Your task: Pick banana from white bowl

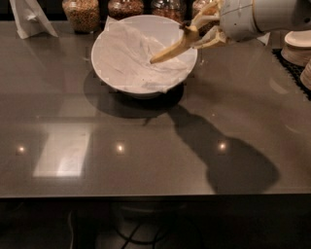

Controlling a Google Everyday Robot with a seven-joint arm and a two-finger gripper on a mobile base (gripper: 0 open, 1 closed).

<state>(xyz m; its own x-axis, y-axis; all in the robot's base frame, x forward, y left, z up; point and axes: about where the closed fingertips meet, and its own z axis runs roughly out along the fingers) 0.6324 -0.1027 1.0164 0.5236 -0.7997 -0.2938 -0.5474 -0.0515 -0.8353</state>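
**Banana gripped at its stem end over the bowl's right side**

The fingers (206,13) are closed on the stem end of the banana (171,50), one above and one below it. The gripper (195,33) hangs over the far right rim of the white bowl (111,79), and its pale arm (257,14) reaches in from the far right. The banana slants down and to the left from the grip. Its free tip is over the crumpled paper (131,48) that lines the bowl; whether it touches the paper I cannot tell.

The bowl stands on the far part of a dark table (146,146). Glass jars (81,13) stand in a row just behind it, one partly hidden by the gripper. A white paper stand (29,17) is at the far left. Stacked dishes (297,46) sit at the right edge, well apart from the bowl.
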